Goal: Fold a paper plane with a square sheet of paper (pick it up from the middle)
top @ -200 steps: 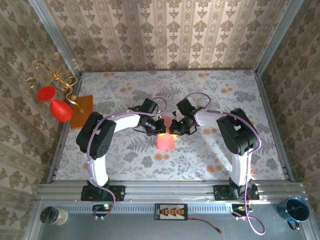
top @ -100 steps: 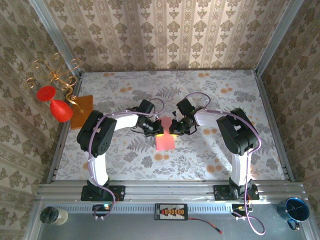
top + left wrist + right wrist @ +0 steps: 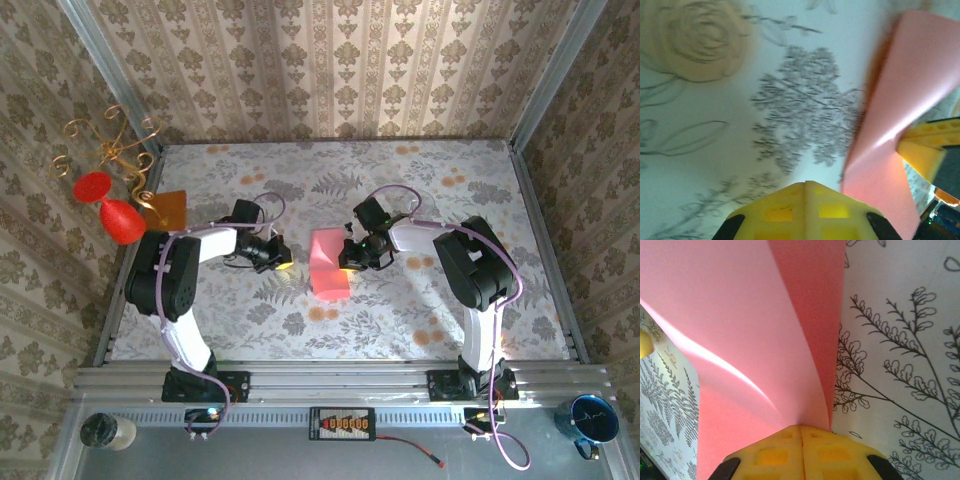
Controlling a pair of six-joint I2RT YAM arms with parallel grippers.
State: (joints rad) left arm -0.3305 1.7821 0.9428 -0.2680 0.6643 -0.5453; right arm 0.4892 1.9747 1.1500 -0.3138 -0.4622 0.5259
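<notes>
Simply plain paper (image 3: pixel 326 270) in right pincer (image 3: pixel 800 430)

Salmon-pink square sheet of paper (image 3: pixel 330 265); pale grey floral tablecloth (image 3: pixel 430 190), orange blooms; yellow jaws.

a robot lab cell dressed as a home: patterned wallpaper panels (image 3: pixel 330 70) in metal framing (image 3: pixel 105 72), a floral tablecloth (image 3: pixel 420 320), two arms (image 3: pixel 480 270) bolted to an aluminium rail (image 3: pixel 340 385).
</notes>
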